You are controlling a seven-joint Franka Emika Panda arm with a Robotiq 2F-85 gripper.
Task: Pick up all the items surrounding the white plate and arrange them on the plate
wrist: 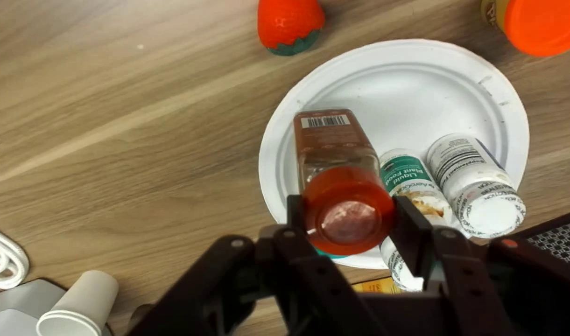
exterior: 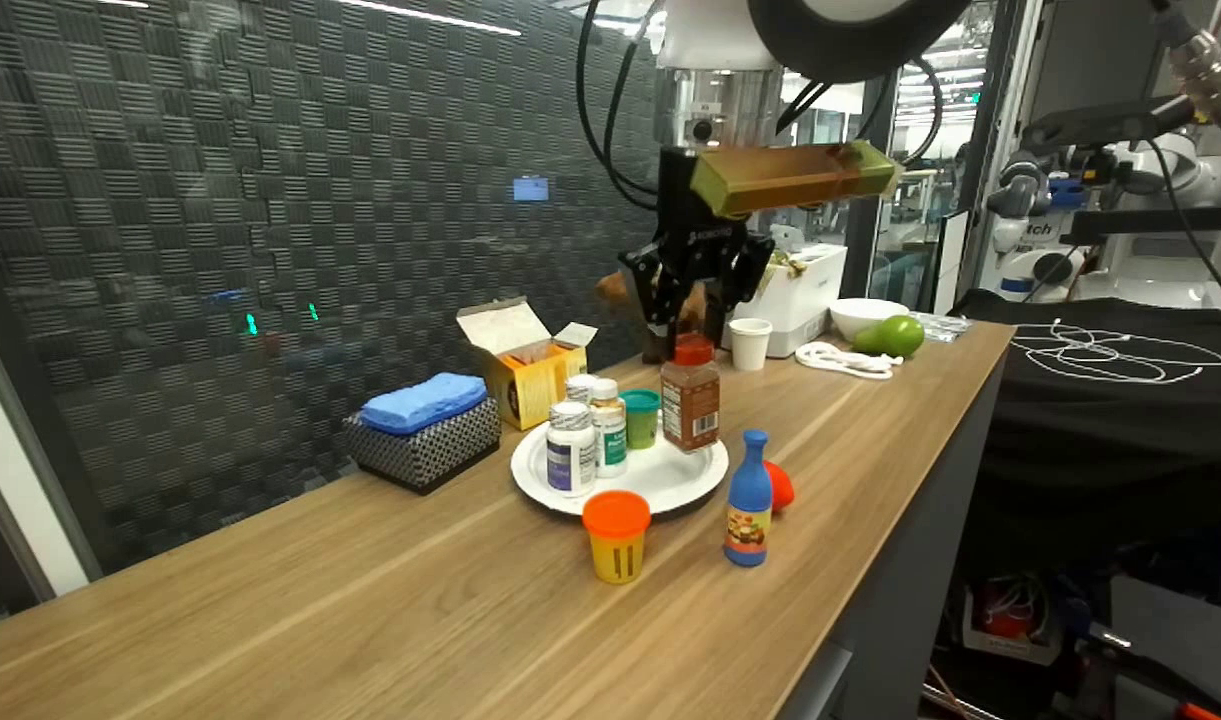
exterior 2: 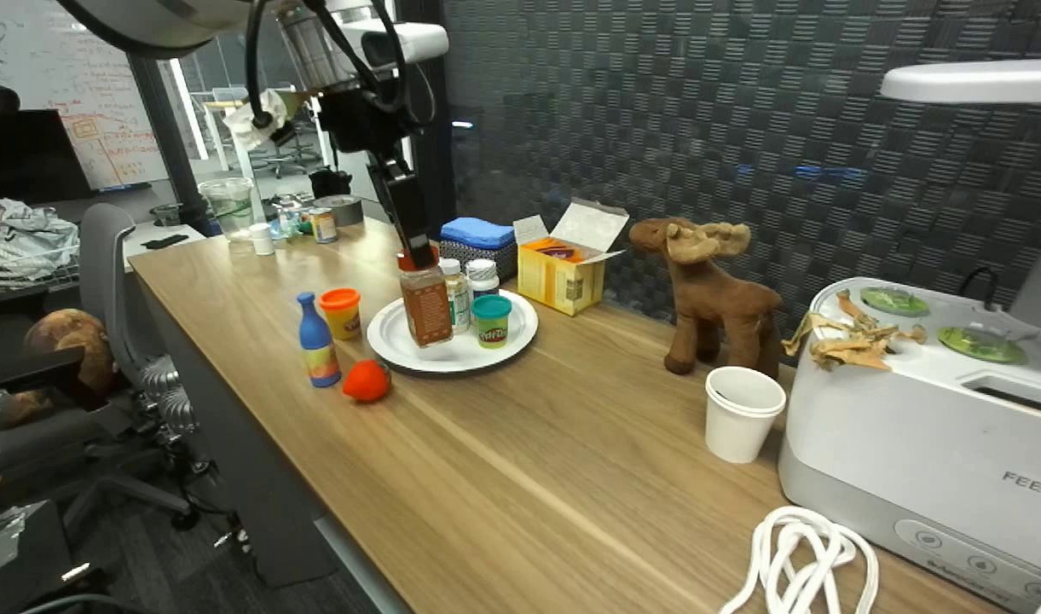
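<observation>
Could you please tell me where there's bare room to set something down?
Free: on the white plate, between the white bottles, the held red-capped bottle and the rim facing the orange Play-Doh tub; also the tabletop between the strawberry and paper cups. Crowded: the plate's side towards the yellow box, where the bottles and green Play-Doh tub cluster.

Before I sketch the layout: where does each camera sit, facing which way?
Exterior view: near the orange-lidded tub, facing along the counter past the white plate; arm and gripper show.
Exterior view: near the white appliance, facing back toward the plate; arm and gripper show.
Wrist view: on the arm, facing down at the plate; fingers gripping the red-capped jar show.
Both exterior views share plate and jar.
</observation>
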